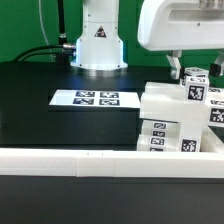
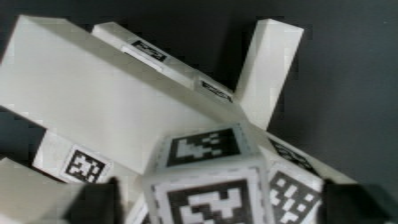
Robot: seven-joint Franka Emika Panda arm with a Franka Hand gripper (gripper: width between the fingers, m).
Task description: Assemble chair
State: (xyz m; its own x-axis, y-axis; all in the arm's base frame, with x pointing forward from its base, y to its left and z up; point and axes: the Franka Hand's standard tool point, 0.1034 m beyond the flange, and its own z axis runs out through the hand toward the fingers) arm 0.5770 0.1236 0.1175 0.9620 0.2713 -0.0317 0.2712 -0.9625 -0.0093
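Pincer (image 1: 186,68) over chair (image 1: 170,118), grip state unclear; chair slab upright, long axis toward rail (image 1: 90,159).

Low exterior view across the table (image 1: 40,85); wrist view close above shared chair parts (image 2: 125,90).

You are looking at a robotics lab bench. The arm's white base (image 1: 98,40) is bolted to a black table (image 1: 40,95), with a green backdrop (image 1: 30,25) behind it. The marker board (image 1: 95,98) lies flat just ahead of the base, and tagged white chair parts (image 1: 180,110) crowd under the gripper (image 1: 188,68).
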